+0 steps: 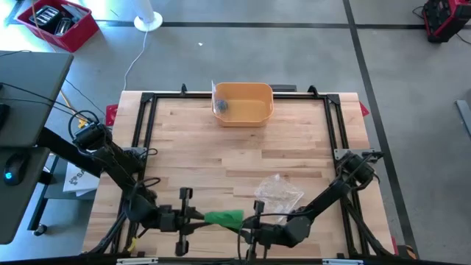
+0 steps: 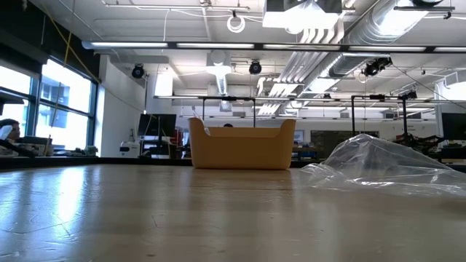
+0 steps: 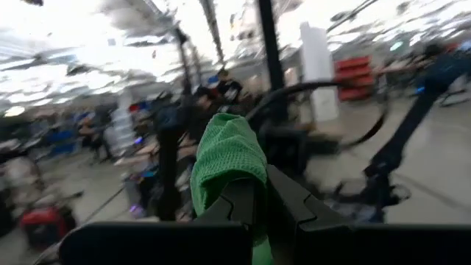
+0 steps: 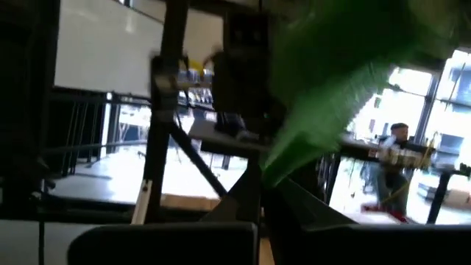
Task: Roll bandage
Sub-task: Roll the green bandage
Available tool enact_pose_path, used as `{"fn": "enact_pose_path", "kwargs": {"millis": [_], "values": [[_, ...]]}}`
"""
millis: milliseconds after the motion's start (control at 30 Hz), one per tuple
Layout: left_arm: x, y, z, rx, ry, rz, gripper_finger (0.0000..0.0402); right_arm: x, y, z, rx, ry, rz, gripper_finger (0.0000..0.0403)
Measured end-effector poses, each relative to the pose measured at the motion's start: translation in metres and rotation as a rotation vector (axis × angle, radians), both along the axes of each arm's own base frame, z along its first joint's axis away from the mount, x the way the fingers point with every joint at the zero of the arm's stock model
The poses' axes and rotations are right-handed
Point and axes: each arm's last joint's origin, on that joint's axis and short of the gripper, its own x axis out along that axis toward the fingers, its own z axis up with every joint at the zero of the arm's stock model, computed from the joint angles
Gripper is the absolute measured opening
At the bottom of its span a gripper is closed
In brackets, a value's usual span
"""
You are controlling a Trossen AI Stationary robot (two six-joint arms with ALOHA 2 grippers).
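Note:
A green bandage (image 1: pixel 224 218) hangs between my two grippers over the table's near edge, clear of the wood. My left gripper (image 1: pixel 199 217) comes at it from the table's left and is shut on its left end. My right gripper (image 1: pixel 247 223) comes from the right and is shut on its right end. In the left wrist view the bandage (image 3: pixel 227 158) bulges up as a folded lump above the fingers. In the right wrist view it (image 4: pixel 338 66) runs away from the fingers as a slanting strip. The low view shows neither the bandage nor a gripper. My left gripper pinches the bandage's left end (image 3: pixel 250 193) between its two fingers, roughly level from the table's left. Several layers are bunched in the hold. The bandage is lifted clear of the table. My right gripper pinches the bandage's right end (image 4: pixel 266 171) between its two fingers, roughly level from the table's right. The strip leads away from the fingertips toward the other gripper, off the table.
A crumpled clear plastic bag (image 1: pixel 278 193) lies just beyond my right gripper. A yellow bin (image 1: pixel 243 103) with a small grey thing in it stands at the table's far edge. A black frame (image 1: pixel 147 132) runs along the table's sides.

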Motion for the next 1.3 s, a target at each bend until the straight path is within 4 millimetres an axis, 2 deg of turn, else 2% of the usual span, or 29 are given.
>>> {"fn": "enact_pose_path", "kwargs": {"millis": [100,167,333,500,733,1100,1200,1300], "values": [[0.003,0.003,-0.004,-0.02,0.041,0.059,0.0007,-0.007,0.004,0.007,-0.036,-0.045,-0.005,0.0],[0.004,0.003,-0.004,-0.026,0.035,0.031,0.0007,-0.011,0.007,0.009,-0.06,-0.046,-0.025,0.0],[0.002,-0.006,-0.002,-0.037,-0.018,-0.287,0.0007,-0.012,0.002,0.004,-0.082,0.056,-0.243,0.0],[0.002,-0.011,-0.011,-0.122,0.097,-0.465,0.0007,-0.009,-0.011,0.015,-0.166,0.021,-0.335,0.0],[0.004,-0.012,-0.023,-0.232,0.25,-0.477,0.0007,-0.009,-0.014,0.046,-0.385,-0.004,-0.466,0.0],[0.008,-0.008,-0.032,-0.31,0.361,-0.465,0.0007,-0.012,0.021,0.103,-0.746,0.123,-0.542,0.0],[0.008,-0.009,-0.038,-0.321,0.406,-0.479,0.0007,-0.014,0.027,0.112,-0.793,0.129,-0.524,0.0],[0.008,-0.009,-0.037,-0.346,0.409,-0.49,0.0007,-0.014,0.027,0.112,-0.781,0.154,-0.538,0.0]]}}
